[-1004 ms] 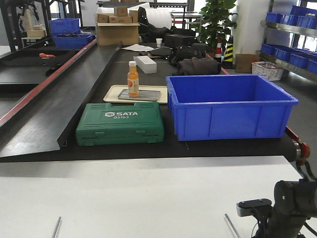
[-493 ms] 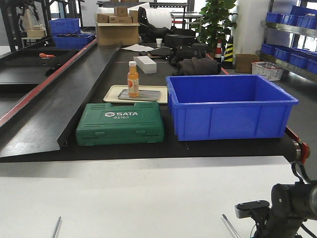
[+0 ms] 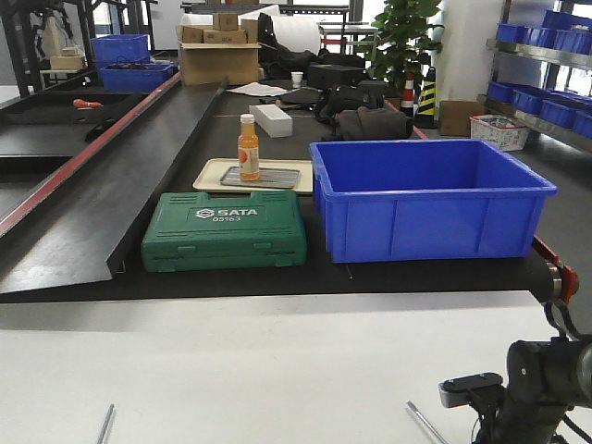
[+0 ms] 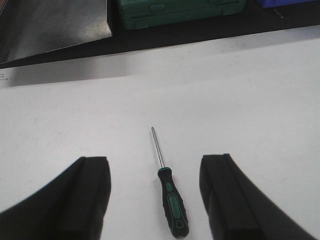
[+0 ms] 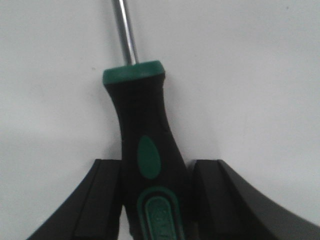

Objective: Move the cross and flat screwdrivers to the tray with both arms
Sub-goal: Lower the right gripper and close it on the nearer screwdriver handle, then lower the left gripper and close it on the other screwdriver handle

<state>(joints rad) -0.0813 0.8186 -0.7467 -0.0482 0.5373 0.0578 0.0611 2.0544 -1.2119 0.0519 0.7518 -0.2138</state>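
Looking at the front view: white table (image 3: 277, 370) fills the lower half, with the black conveyor deck (image 3: 139, 185) behind it. A deep blue bin (image 3: 435, 199) sits centre-right on the deck. A green SATA tool case (image 3: 225, 229) lies just left of the bin. Behind the case is a cream tray (image 3: 211, 176), and the grey metal tray (image 3: 273, 178) lies on top of it, upper centre of frame. An orange bottle (image 3: 248, 148) stands upright at the grey tray's left end.

The right arm (image 3: 541, 384) sits in the lower right corner, low over the table.

Right gripper (image 5: 157, 165): the jaws are nearly closed, both pads pressed against the black-and-green handle of the right-arm screwdriver (image 5: 145, 130). Its shaft runs out the top of the wrist frame. In the front view the same shaft (image 3: 425, 423) shows at bottom right, over the table.

Left gripper (image 4: 155, 162): jaws spread wide, gripping nothing. The left-arm screwdriver (image 4: 171, 205) lies flat on the table between the fingers, clear of both, with its tip toward the top of frame. Tip type is too small to tell.

Both screwdrivers are well apart from the grey tray.
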